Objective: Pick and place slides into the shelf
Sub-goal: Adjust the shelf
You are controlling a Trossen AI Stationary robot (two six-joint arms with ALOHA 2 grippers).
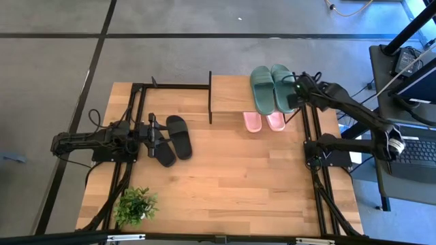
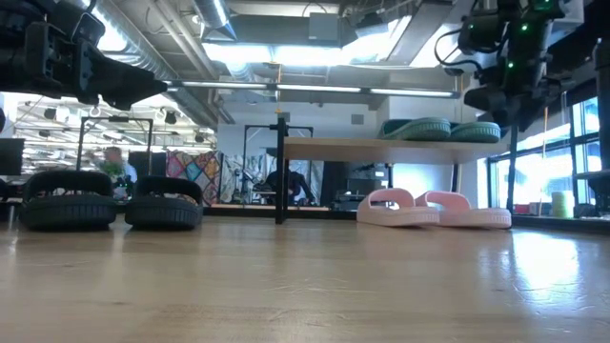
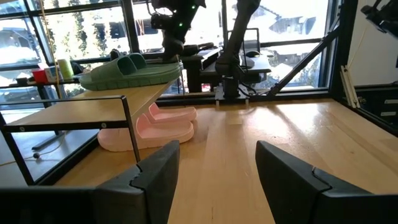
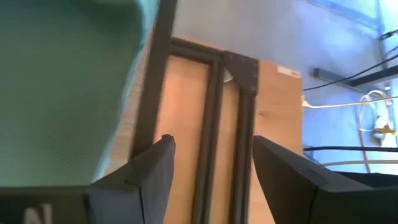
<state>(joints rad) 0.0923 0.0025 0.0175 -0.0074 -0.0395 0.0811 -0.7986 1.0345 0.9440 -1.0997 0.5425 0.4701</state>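
Two green slides (image 1: 270,86) atop shelf (image 1: 228,95), pink pair (image 1: 264,121) beneath

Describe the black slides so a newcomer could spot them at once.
Start at the shelf at the table's far edge, then look across to the left gripper. The black slides lie side by side on the bare tabletop right by it. They are the only dark pair and the only one away from the shelf; green slides sit on top, pink slides beneath.

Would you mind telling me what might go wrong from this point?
The green slides sit at the shelf top's right edge, close beside the right gripper; a careless move might knock them off. The black slides lie well below the open left gripper, which could shove rather than grip them.
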